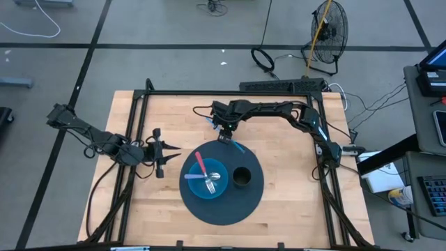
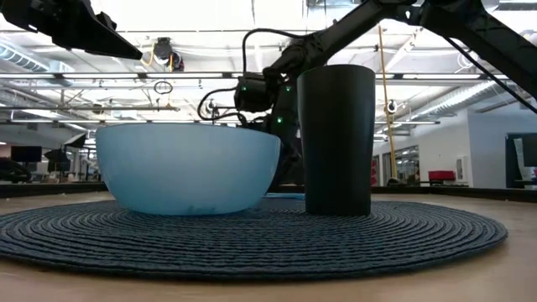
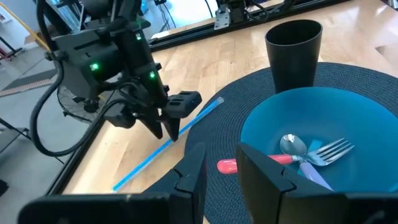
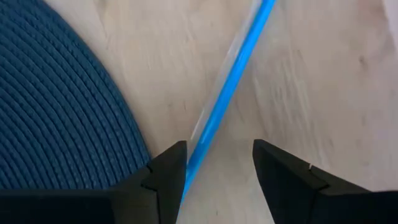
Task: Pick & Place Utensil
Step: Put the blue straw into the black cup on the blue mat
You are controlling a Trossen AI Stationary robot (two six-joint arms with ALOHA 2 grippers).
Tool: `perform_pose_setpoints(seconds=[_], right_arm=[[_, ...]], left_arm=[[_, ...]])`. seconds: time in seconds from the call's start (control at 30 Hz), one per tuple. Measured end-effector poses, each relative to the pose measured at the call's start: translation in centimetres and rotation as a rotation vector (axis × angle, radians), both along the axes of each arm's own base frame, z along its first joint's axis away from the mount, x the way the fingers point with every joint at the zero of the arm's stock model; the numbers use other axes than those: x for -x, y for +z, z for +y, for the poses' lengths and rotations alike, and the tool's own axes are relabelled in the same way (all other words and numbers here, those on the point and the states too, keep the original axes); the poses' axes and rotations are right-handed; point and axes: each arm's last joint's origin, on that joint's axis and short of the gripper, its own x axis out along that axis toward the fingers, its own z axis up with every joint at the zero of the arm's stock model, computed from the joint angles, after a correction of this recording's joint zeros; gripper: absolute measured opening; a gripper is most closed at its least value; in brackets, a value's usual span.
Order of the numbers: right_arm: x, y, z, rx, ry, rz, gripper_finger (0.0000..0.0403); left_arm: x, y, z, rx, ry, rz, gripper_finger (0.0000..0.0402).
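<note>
A long thin blue stick-like utensil [image 3: 168, 144] lies flat on the wooden table, just off the far-left edge of the dark round mat [image 1: 221, 202]. My right gripper [image 4: 217, 171] points down over it and is open. Its fingers stand on either side of the stick's [image 4: 233, 78] length, and the stick runs close along one finger [image 4: 168, 171]. The left wrist view shows the same gripper [image 3: 174, 121] low over the stick's middle. My left gripper [image 1: 164, 155] waits open above the table, left of the mat.
On the mat stand a blue bowl [image 1: 202, 187], holding a red-handled fork [image 1: 200, 164] and a spoon [image 3: 326, 152], and a black cup [image 1: 241, 176] to its right. A black frame rail [image 1: 230, 93] runs along the table's far edge. Bare wood lies left and right of the mat.
</note>
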Motion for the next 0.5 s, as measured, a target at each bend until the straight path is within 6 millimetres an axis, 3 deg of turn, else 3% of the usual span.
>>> perform_pose_setpoints(seconds=[0.27, 0.5], right_arm=[[0.26, -0.56, 0.19, -0.001, 0.005, 0.016, 0.0180], [0.46, -0.60, 0.03, 0.021, 0.002, 0.039, 0.0133]], left_arm=[[-0.01, 0.02, 0.00, 0.000, -0.001, -0.001, 0.0093], [-0.01, 0.02, 0.00, 0.007, 0.002, -0.004, 0.0093]])
